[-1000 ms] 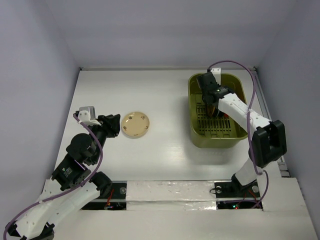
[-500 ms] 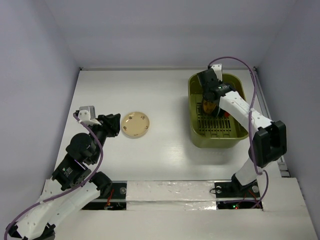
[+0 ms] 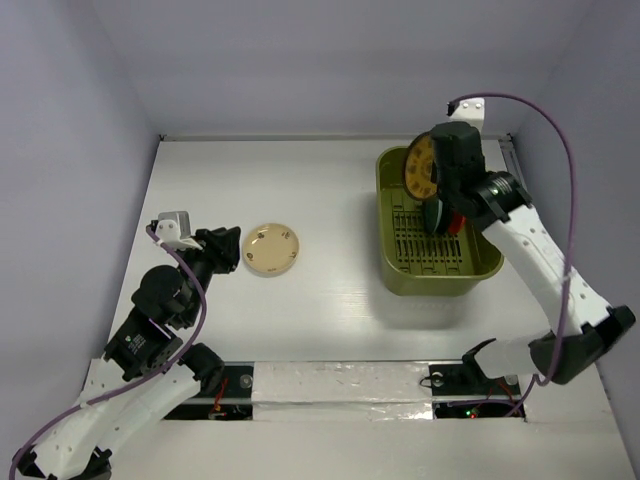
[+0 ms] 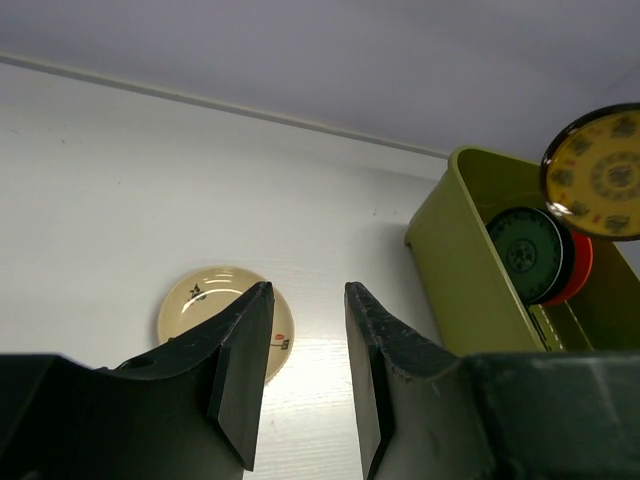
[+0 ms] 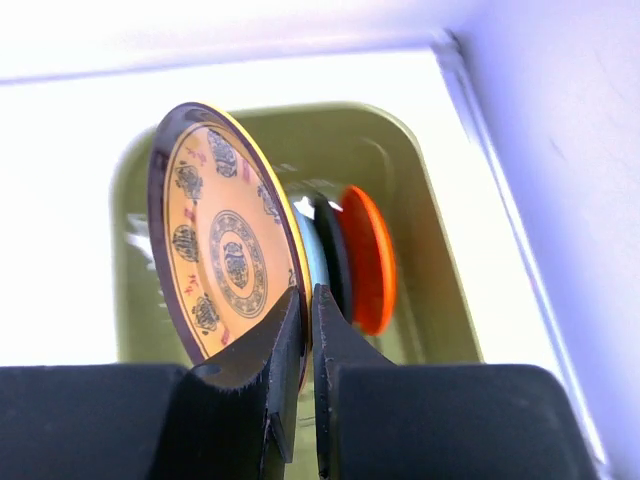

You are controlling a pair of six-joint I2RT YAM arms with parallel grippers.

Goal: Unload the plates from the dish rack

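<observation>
My right gripper (image 5: 305,300) has the yellow patterned plate (image 3: 420,168) pinched by its rim alone. The plate stands on edge in the air over the far end of the dish rack (image 3: 440,285). So narrow a bite is my main worry: I judge the plate could pivot between the fingers or slip free during a quick swing. A drop from here would land on the dark green plate (image 4: 527,252) and the orange-red plate (image 5: 368,260), which stand upright in the rack just beneath it, or on the rack's wall.

If I carry it left too low, its hanging edge could clip the rack's left rim and be knocked loose.

On the tabletop (image 3: 330,200) the cream plate (image 3: 271,248) lies flat, well left of the rack. My left gripper (image 4: 307,295) sits just beside it, narrowly parted and holding nothing. A careless set-down there could strike either one.
</observation>
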